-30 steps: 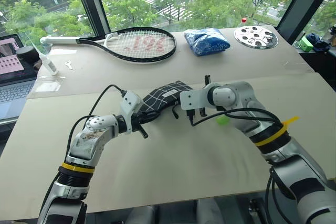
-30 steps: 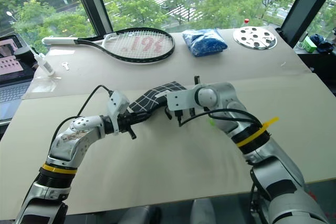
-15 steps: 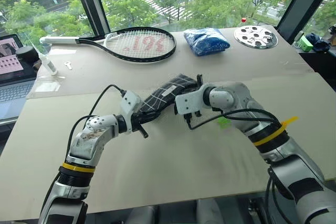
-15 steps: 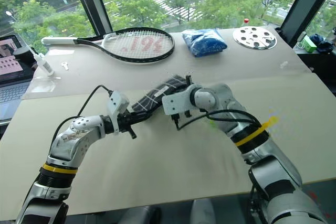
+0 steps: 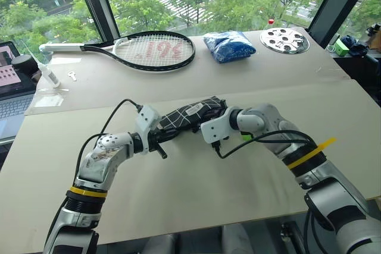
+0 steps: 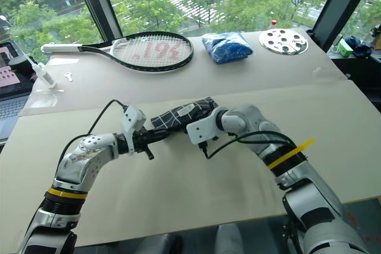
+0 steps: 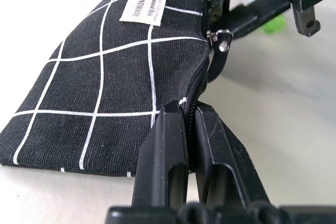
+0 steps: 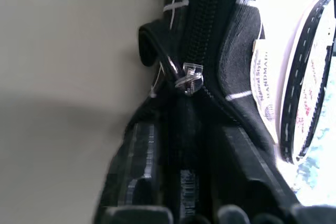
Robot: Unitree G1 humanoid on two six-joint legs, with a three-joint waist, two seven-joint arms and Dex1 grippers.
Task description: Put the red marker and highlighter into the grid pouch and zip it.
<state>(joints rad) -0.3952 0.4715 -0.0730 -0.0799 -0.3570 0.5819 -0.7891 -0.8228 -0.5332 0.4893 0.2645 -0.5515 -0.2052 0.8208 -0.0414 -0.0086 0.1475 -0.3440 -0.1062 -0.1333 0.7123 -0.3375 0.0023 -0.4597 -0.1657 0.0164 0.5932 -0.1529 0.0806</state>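
Observation:
The grid pouch (image 5: 189,115), black with white lines and a small white label, hangs just above the table between my two grippers. My left gripper (image 5: 162,137) is shut on its left end at the zipper edge (image 7: 190,119). At the pouch's right end, my right gripper (image 5: 219,117) stands open astride the zipper line (image 8: 197,145). The metal zipper pull (image 8: 189,80) and its black loop hang free ahead of the right fingers. A bit of the green highlighter (image 5: 246,137) lies on the table behind my right wrist. The red marker is out of view.
At the back of the table lie a tennis racket (image 5: 149,50), a blue plastic bag (image 5: 229,46) and a perforated metal disc (image 5: 284,40). A laptop (image 5: 9,87) and a white bottle (image 5: 49,75) are at the far left. A fold line crosses the cardboard-covered table (image 5: 196,200).
My right gripper turned and sank onto the pouch's right end, and its fingers spread apart. The pouch's raised right end came down flatter. My left gripper kept its grip.

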